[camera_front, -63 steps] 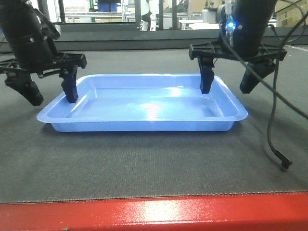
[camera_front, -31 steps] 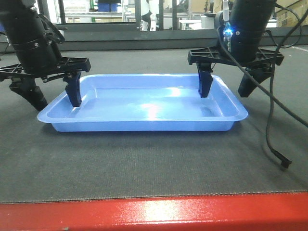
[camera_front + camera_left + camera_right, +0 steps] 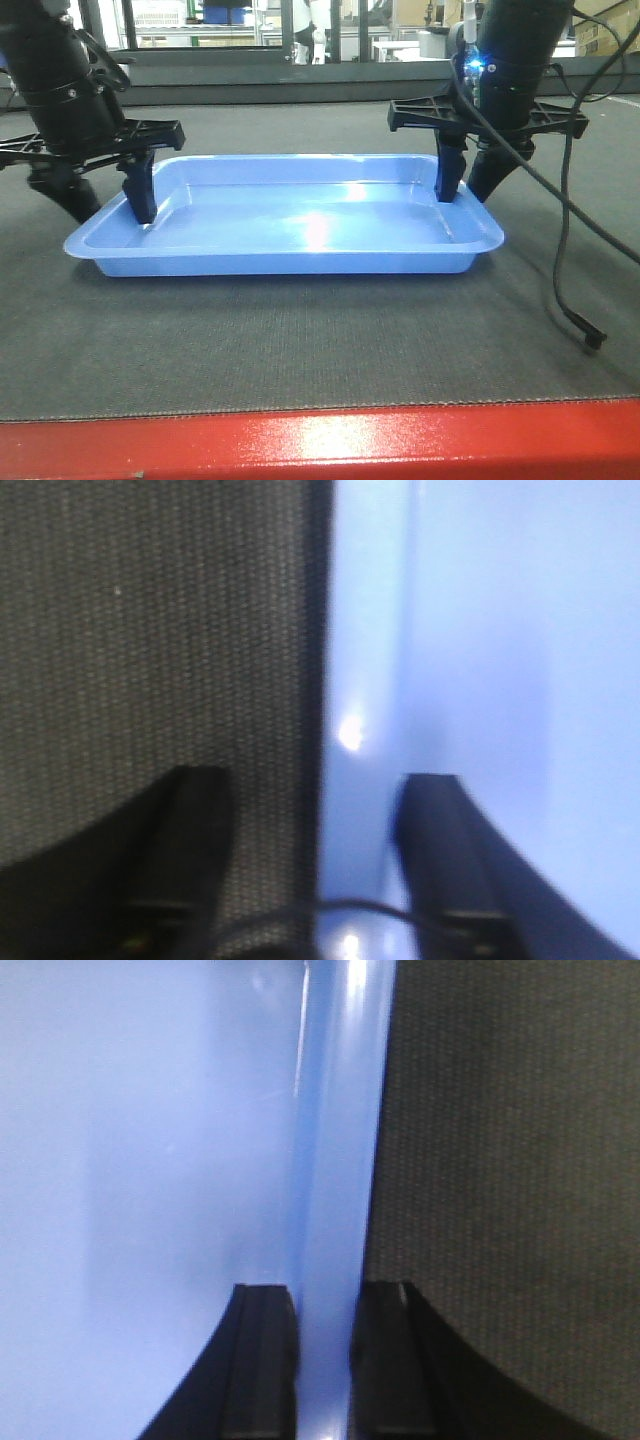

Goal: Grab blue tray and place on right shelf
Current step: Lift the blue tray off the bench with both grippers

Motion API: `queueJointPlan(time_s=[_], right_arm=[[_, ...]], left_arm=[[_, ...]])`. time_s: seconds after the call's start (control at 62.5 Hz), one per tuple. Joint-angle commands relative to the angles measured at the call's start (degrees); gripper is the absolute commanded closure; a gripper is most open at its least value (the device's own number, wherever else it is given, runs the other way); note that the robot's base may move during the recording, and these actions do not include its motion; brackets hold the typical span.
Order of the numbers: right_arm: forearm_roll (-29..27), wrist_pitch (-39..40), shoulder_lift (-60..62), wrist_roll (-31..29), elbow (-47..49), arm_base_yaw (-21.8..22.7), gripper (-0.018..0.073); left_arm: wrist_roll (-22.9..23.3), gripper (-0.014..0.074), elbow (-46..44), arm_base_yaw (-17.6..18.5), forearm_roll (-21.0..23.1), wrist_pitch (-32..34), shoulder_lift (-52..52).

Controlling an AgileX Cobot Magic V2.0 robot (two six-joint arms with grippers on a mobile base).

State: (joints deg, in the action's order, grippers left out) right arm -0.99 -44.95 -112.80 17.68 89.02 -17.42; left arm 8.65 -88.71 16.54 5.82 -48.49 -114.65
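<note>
Straddling the left rim of the blue tray point(image 3: 300, 225), the left claw point(image 3: 102, 200) stands open. One of its fingers point(image 3: 140, 190) is down inside the tray against the left wall, and the other stays outside, over the dark mat point(image 3: 300, 340). In the left wrist view the rim passes between the two fingers, with a clear gap of mat between the outer finger point(image 3: 190, 865) and the tray edge, so this claw has hold of nothing.

The right claw point(image 3: 468, 185) is at the far right corner of the tray. In the right wrist view its two fingers point(image 3: 262, 1360) are closed onto the rim point(image 3: 335, 1160), one from the inside and one from the outside. Only the thin blue edge is between them, and both appear to touch it.

The tray itself lies on the mat in the middle of the bench point(image 3: 320, 445), a little far from the red near edge, with its long side across the scene. Its inside holds nothing except bright reflections.

A black cable point(image 3: 565, 250) hangs from the right arm, and its end lies on the mat to the right of the tray, apart from it. A small blue light point(image 3: 475, 65) shines on the right arm above the claw.
</note>
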Motion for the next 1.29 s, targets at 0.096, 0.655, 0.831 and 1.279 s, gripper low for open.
queueJointPlan(time_s=[0.096,0.655,0.831,1.279], right_arm=[[0.6,-0.3,3.9,-0.6,1.9,0.2,0.0500],[4.3,-8.5,24.3,-0.7,0.0,-4.0,0.0500],[4.3,-9.6,32.0,-0.6,-2.8,-6.0,0.0500],[3.5,-14.8,41.8,-0.6,-3.0,-6.0,0.0500]], left_arm=[[0.1,0.0630,-4.4,0.1,0.8,-3.3,2.7],[-0.1,0.0637,-10.0,1.9,-1.9,-17.9,18.4],[-0.1,0.0637,-10.0,4.0,-2.6,-21.1,24.9],[-0.1,0.0637,-10.0,6.1,-2.9,-28.2,32.5]])
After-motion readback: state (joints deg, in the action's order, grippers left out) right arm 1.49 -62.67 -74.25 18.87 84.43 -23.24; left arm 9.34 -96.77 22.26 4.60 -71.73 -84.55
